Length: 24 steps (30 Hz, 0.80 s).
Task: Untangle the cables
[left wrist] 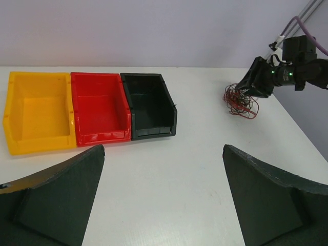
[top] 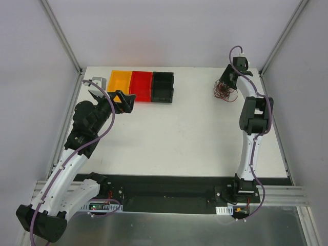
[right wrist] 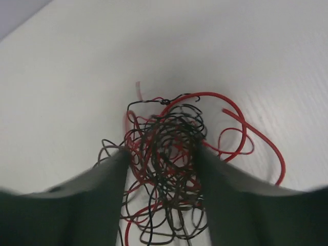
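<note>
The right pincer [right wrist: 161, 151] has its two fingers set either side of the cables [left wrist: 240, 98], apart, with the wire loops brushing both inner faces. Whether that already amounts to a pinch I cannot tell. The cables lie on the worktop [top: 179, 138] near its far right corner, one dense knot of red, brown and black curls, with only a couple of red loops straying out toward the edge. The left pincer [left wrist: 164, 148] is spread wide and empty, hanging over the far left part of the worktop just in front of the yellow bin [left wrist: 38, 110], red bin [left wrist: 100, 107] and black bin [left wrist: 151, 105] - all three with nothing in them. By my reading the job has barely begun - no wire is separated from the knot, and every strand is left to pull free.
</note>
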Available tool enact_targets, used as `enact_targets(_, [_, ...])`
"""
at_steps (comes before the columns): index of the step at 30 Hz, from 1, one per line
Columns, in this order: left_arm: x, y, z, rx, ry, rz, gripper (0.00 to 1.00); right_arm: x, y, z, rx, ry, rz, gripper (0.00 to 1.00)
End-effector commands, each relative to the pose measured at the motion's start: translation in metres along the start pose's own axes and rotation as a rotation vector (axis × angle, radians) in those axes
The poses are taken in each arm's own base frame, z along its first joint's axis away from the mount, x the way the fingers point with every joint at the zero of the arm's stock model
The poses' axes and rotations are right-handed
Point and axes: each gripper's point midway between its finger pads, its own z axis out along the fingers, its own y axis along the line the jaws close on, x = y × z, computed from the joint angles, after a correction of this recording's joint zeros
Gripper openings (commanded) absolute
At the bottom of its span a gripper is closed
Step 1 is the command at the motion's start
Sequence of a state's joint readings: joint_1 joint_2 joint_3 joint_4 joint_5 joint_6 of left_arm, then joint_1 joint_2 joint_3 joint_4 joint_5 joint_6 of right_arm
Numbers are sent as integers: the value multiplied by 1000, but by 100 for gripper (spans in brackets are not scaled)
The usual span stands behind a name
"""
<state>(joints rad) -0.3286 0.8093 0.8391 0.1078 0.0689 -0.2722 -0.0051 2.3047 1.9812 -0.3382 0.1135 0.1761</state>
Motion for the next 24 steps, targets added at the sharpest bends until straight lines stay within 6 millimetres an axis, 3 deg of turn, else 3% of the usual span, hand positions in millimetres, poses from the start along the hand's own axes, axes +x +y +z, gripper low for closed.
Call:
enact_targets(1, [-20, -14, -1, 45, -60, 11, 99, -3, 40, -15, -117, 42, -15, 38])
enact_targets(3, [-17, -14, 0, 50, -50, 7, 99, 15, 51, -34, -183, 108, 22, 12])
enact_targets(4, [-16, -15, 1, 55, -45, 0, 99, 29, 54, -44, -203, 135, 31, 8])
enact_targets(5, [-15, -17, 1, 64, -39, -6, 99, 34, 58, -62, -224, 123, 28, 8])
enact_targets(6, [-13, -19, 3, 75, -31, -12, 99, 67, 53, -73, -213, 167, 12, 8])
enact_targets(8, [-9, -24, 6, 103, -9, -29, 99, 89, 63, -122, -268, 155, -21, 8])
enact_targets(12, [9, -34, 15, 158, 67, -77, 98, 186, 80, -193, -408, 264, -117, 9])
enact_targets(14, [21, -45, 21, 225, 130, -104, 92, 226, 86, -223, -469, 299, -181, 11])
enact_targets(17, [37, -67, 28, 352, 230, -158, 83, 276, 94, -255, -587, 354, -282, 23])
enact_targets(21, [63, -81, 37, 423, 359, -253, 78, 294, 76, -267, -591, 374, -330, 52])
enact_targets(24, [76, -89, 39, 449, 417, -277, 76, 300, 66, -279, -614, 380, -322, 64])
